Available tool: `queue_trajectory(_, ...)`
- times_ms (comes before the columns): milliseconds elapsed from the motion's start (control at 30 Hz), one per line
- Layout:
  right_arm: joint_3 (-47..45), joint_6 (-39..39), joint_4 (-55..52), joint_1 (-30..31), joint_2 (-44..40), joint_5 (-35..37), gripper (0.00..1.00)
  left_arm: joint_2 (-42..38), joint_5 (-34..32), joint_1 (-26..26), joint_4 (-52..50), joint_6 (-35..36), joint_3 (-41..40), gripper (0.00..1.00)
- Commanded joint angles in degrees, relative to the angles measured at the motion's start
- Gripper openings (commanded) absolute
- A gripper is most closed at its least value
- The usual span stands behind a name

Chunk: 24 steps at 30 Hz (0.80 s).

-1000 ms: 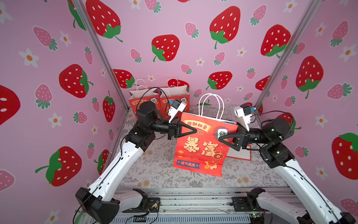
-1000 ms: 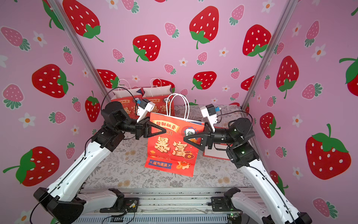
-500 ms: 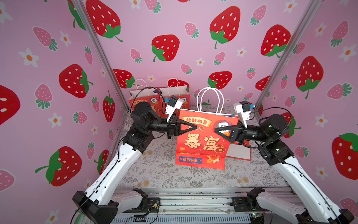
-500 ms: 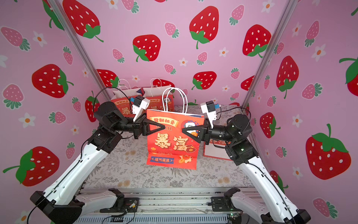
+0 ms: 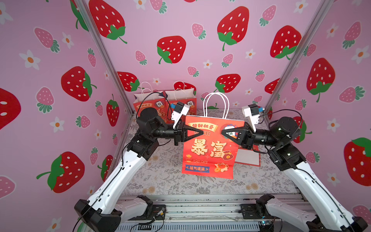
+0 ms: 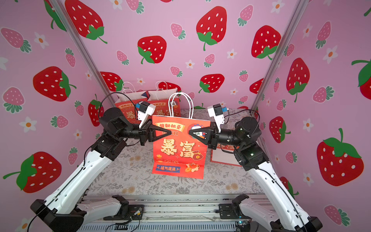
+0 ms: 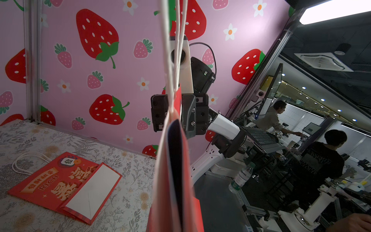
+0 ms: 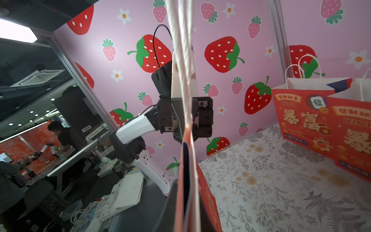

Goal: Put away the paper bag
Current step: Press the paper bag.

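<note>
Two white arms come up from the metal rail (image 5: 200,206) at the front and reach in toward each other. The red paper bag (image 5: 208,152) hangs between them in the middle of the table, upright and pressed flat. Its two white handles (image 5: 215,104) stick straight up.

The left gripper (image 5: 201,132) is closed tight on the bag's left edge, near the top. The right gripper (image 5: 223,132) is still closing on the bag's right edge, at the same height. The two tips point at each other across the front of the bag, near but not touching. In both wrist views the thin edge of the bag runs right between the black fingers. The bottom of the bag hangs clear of the table.

There are four red bags in all. One is the bag being held. One flat bag (image 7: 50,184) lies on the table by the right arm, behind the held one. Two open bags (image 8: 301,112) stand side by side, touching, in the far left corner against the wall.

The table (image 5: 166,176) has a pale cloth with grey leaves and small gold flowers. Three pink walls (image 5: 180,30) with big red strawberries and white flowers close it in. Past the open front is a dark room with two people at desks and a water bottle (image 7: 241,176).
</note>
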Motion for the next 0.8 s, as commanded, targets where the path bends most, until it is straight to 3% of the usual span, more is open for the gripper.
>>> queue_trajectory(0, 1.46, -0.82, -0.9, -0.04, 0.78, 2.92, 0.0, -1.68, -7.12, -0.24, -8.57, 4.8, 1.16, 0.14)
queue_trajectory(67, 2.15, 0.21, -0.78, -1.72, 2.05, 1.88, 0.0, -3.66, -16.0, 0.26, -16.16, 8.08, 1.68, 0.26)
queue_trajectory(133, 3.41, 1.49, -0.57, -3.66, 4.34, 0.54, 0.0, -6.72, -23.13, 1.03, -16.94, 8.01, -0.67, 0.49)
queue_trajectory(200, 5.7, 2.51, -0.55, -5.22, 7.85, -1.24, 0.0, -9.91, -26.38, 2.3, -13.25, 6.26, -4.71, 0.72)
queue_trajectory(267, 8.66, 3.72, -0.55, -6.66, 11.69, -3.96, 0.0, -11.78, -28.04, 3.88, -11.07, 4.79, -7.06, 0.85)
queue_trajectory(467, 13.61, 5.76, 1.19, -12.35, 18.46, -11.55, 0.0, -13.35, -25.71, 8.27, -11.73, 5.4, -10.08, 0.95)
queue_trajectory(600, 11.61, 6.9, 4.74, -15.33, 20.33, -20.47, 0.0, -11.38, -18.61, 11.26, -11.72, 6.0, -11.82, 0.95)
queue_trajectory(767, 7.62, 5.84, 7.03, -16.33, 19.5, -25.7, 0.0, -7.33, -9.55, 11.17, -7.09, 4.75, -12.75, 0.95)
